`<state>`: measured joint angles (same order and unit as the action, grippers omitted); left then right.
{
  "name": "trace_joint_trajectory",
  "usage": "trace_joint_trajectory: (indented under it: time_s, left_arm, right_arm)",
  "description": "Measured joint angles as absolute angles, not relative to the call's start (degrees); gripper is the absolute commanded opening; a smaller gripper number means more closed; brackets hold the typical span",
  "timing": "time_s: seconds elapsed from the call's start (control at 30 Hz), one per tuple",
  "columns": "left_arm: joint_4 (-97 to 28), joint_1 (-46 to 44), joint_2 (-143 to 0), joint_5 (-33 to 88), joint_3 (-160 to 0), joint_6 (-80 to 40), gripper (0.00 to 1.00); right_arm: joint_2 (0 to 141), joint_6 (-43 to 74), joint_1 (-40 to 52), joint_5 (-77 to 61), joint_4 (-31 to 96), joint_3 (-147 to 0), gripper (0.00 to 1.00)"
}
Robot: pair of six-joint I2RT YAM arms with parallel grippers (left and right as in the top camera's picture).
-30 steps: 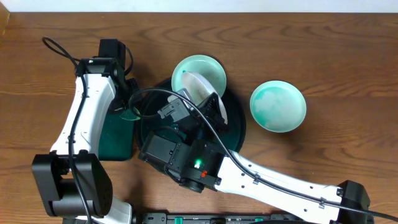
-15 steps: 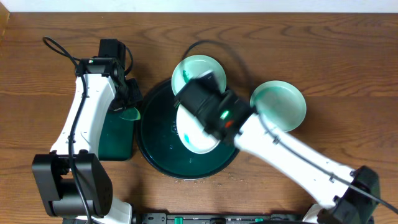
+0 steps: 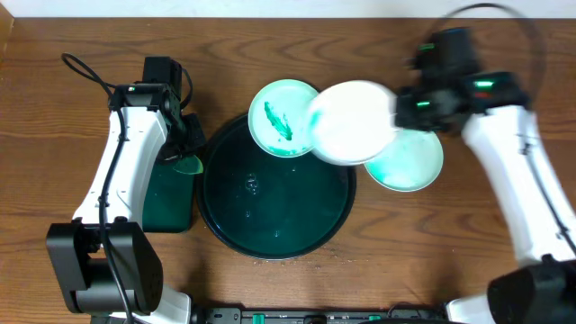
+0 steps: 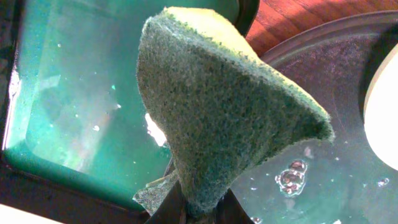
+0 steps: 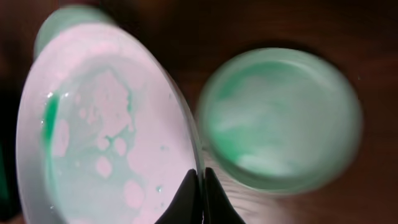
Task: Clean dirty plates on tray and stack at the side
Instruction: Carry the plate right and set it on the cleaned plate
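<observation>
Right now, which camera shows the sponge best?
Left wrist: the sponge fills the frame, sharp, pinched in the left gripper. Overhead shows only a small green corner of it; the right wrist view shows none of it.

The pincer (image 4: pixel 193 210) grips a green sponge (image 4: pixel 217 118) (yellow top).

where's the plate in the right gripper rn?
Overhead view, right of centre: the held plate, rim pinched by the right gripper, hangs over the tray's upper-right edge, between the green-smeared plate and the pale-teal plate.
</observation>
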<state>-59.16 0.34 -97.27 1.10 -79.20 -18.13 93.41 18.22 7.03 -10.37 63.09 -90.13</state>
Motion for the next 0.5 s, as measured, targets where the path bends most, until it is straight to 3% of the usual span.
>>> trace_joint_trajectory:
  time_s: [0.2,0.5]
  left_arm:
    - [-59.1,0.3,-97.3,1.1,-79.2,-18.1,0.07]
    - [-58.4,0.3,-97.3,1.1,-79.2,-18.1,0.07]
  right_arm:
    - [91.8,17.7,-7.5,-4.4,64.7,-88.5,0.01]
    - [92.4,17.2,-11.0,-0.4,50.5,-71.4,0.01]
